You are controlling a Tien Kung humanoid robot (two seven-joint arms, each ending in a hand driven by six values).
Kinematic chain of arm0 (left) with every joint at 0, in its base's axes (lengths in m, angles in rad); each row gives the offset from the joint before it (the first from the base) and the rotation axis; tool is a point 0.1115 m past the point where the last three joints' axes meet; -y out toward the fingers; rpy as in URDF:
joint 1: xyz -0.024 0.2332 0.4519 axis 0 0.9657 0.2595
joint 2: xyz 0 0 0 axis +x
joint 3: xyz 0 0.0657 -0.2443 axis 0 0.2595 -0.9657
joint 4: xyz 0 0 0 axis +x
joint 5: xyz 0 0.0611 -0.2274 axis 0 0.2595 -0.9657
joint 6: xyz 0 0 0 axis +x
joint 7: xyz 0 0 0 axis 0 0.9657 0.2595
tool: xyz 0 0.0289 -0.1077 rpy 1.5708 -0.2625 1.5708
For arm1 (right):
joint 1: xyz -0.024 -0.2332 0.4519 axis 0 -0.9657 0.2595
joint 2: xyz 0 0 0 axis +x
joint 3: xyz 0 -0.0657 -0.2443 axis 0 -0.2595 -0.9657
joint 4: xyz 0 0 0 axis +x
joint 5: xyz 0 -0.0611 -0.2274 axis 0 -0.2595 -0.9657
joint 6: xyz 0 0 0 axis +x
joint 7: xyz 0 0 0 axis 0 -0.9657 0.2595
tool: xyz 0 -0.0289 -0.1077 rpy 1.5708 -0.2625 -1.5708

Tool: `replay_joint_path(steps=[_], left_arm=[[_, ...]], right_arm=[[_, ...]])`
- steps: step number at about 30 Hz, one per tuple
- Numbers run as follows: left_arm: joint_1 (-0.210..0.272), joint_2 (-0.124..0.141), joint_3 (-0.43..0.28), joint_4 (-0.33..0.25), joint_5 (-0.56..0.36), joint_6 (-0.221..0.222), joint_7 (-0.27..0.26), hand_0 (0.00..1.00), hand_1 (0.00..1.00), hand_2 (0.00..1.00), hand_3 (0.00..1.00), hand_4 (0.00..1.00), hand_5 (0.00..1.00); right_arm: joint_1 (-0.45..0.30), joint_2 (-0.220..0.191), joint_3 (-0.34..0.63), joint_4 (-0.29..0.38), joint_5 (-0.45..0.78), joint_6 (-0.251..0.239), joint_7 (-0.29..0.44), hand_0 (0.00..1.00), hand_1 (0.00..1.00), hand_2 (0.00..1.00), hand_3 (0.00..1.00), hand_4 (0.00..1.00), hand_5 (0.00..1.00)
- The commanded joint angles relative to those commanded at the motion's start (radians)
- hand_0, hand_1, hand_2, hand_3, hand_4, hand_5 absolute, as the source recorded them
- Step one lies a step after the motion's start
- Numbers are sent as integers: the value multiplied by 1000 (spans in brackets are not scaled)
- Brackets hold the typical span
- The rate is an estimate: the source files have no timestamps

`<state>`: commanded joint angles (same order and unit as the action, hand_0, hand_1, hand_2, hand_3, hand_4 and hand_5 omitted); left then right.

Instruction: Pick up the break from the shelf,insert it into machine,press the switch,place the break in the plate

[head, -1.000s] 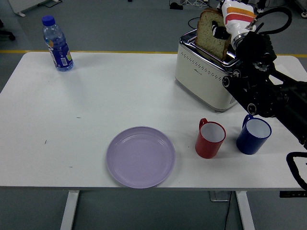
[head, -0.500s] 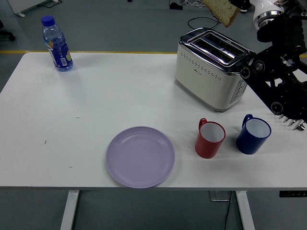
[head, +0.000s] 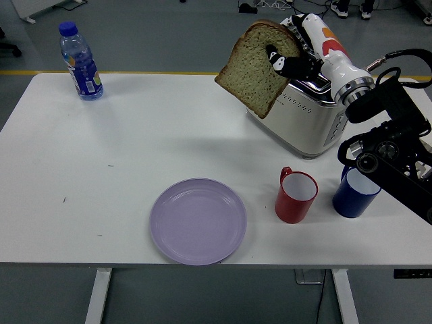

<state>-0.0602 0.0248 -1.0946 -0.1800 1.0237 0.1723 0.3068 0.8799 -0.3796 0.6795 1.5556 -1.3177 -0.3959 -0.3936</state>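
My right hand (head: 289, 55) is shut on a slice of brown bread (head: 256, 66) and holds it in the air, tilted, to the left of the white toaster (head: 307, 115) and above the table. The toaster's slots are partly hidden behind the hand. A lilac plate (head: 198, 220) lies empty near the table's front edge, well below and left of the bread. The left arm is out of view.
A red mug (head: 295, 196) and a blue mug (head: 355, 192) stand in front of the toaster, under my right arm. A blue-capped water bottle (head: 80, 62) stands at the far left corner. The white table (head: 101, 169) is bare between the bottle and the plate.
The bread was lifted out of the toaster and up past the picture's top. Now my right hand has brought it down and to the left, beside the toaster.
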Motion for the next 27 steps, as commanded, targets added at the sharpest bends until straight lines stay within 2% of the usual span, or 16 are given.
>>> replay_joint_path(steps=[4,8,13,17,21,27], left_arm=[[0,-1,-1,0,1,0,0,418,482,512,604,405,998],[1,-2,-2,0,3,0,-1,419,481,513,605,402,998],[1,-2,-3,0,4,0,-1,419,481,513,605,402,998],[0,-2,1,0,-1,0,-2,419,481,513,604,401,998],[-2,-2,4,0,-2,-1,-3,419,481,514,603,401,998],[-4,-3,9,0,-6,0,-3,418,481,514,604,400,998]], right_arm=[[-14,-15,-76,43,166,78,15,148,239,335,427,496,2],[-24,-9,-151,68,261,118,9,152,235,333,426,494,2],[-42,25,-214,74,286,128,11,152,235,333,426,494,2],[-69,67,-236,53,286,120,18,148,236,332,426,484,2],[-94,116,-242,10,292,105,32,144,232,330,425,486,2],[-111,167,-244,-66,292,80,58,152,230,328,426,477,2]])
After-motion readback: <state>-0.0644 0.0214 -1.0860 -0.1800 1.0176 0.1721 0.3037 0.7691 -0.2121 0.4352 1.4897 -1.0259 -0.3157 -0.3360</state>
